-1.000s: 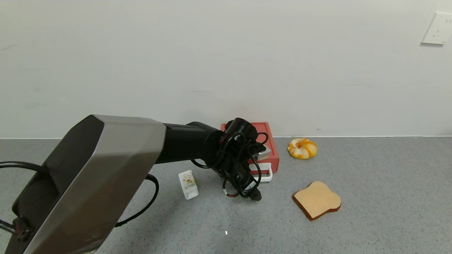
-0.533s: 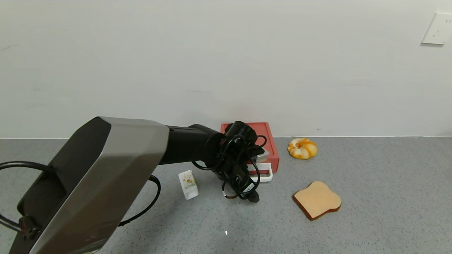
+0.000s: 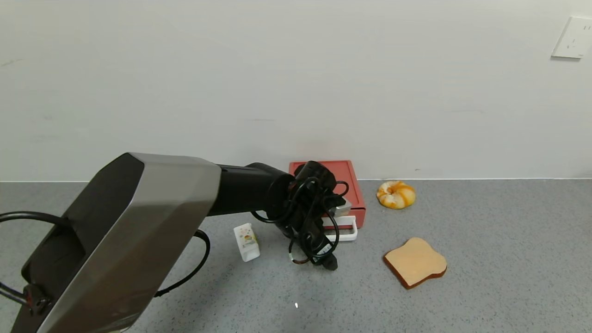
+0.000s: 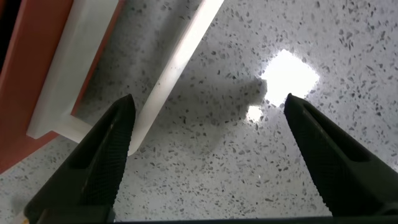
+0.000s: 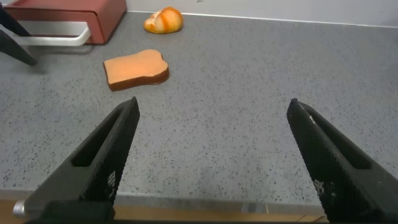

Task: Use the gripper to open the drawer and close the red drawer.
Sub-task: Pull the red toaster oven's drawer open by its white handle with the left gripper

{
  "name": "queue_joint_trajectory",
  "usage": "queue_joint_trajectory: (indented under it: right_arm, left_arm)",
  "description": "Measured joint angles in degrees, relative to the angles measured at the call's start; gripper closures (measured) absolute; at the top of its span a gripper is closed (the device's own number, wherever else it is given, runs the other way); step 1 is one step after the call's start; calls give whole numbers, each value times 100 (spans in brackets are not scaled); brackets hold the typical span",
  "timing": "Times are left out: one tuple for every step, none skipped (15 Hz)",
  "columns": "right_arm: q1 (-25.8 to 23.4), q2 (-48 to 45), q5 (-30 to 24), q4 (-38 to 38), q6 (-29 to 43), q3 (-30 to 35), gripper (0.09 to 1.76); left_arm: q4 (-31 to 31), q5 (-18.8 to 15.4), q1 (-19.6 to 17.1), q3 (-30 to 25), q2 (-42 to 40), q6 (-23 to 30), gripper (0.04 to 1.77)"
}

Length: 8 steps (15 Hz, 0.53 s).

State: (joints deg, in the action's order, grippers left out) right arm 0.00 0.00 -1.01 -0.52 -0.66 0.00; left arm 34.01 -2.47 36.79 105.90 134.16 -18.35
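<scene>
The brick-red drawer [image 3: 355, 184] stands against the wall, its white loop handle [image 3: 346, 229] facing the table front. My left gripper [image 3: 329, 263] hangs with one finger inside the handle's loop, pointing down at the table, open and holding nothing. In the left wrist view the left gripper [image 4: 208, 102] is spread over bare table, with the white handle [image 4: 180, 56] beside one finger and the drawer [image 4: 28, 87] past it. My right gripper [image 5: 213, 102] is open well above the table, far from the drawer [image 5: 74, 9].
A bread slice [image 3: 415, 262] lies right of the left gripper, and an orange-white bun [image 3: 396, 194] sits right of the drawer. A small white carton [image 3: 246, 241] stands to the left. The wall runs right behind the drawer.
My left gripper has shifted a little toward the table front and leftward, pulling the handle along. The drawer has slid out slightly; the other objects have not moved.
</scene>
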Motion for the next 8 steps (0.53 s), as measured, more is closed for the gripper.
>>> queue_joint_trajectory:
  right_arm:
    - [0, 0, -2, 0, 0, 0, 10]
    - [0, 0, -2, 0, -2, 0, 10]
    - [0, 0, 0, 0, -2, 0, 10]
    - [0, 0, -2, 0, -2, 0, 10]
    - [0, 0, 0, 0, -2, 0, 10]
    - [0, 0, -2, 0, -2, 0, 10]
    - [0, 0, 0, 0, -2, 0, 10]
    - [0, 0, -2, 0, -2, 0, 10]
  left_arm:
    - [94, -17, 2, -2, -12, 0, 9]
    - [177, -39, 4, -2, -26, 16, 9]
    - [228, -48, 11, -4, -37, 30, 9]
    - [251, -48, 17, -11, -45, 41, 9]
    - [261, -50, 22, -20, -56, 44, 9]
    - [278, -52, 26, -26, -67, 46, 9]
    - [345, -57, 30, -28, -78, 49, 9]
    - [405, -57, 39, -28, -87, 57, 9]
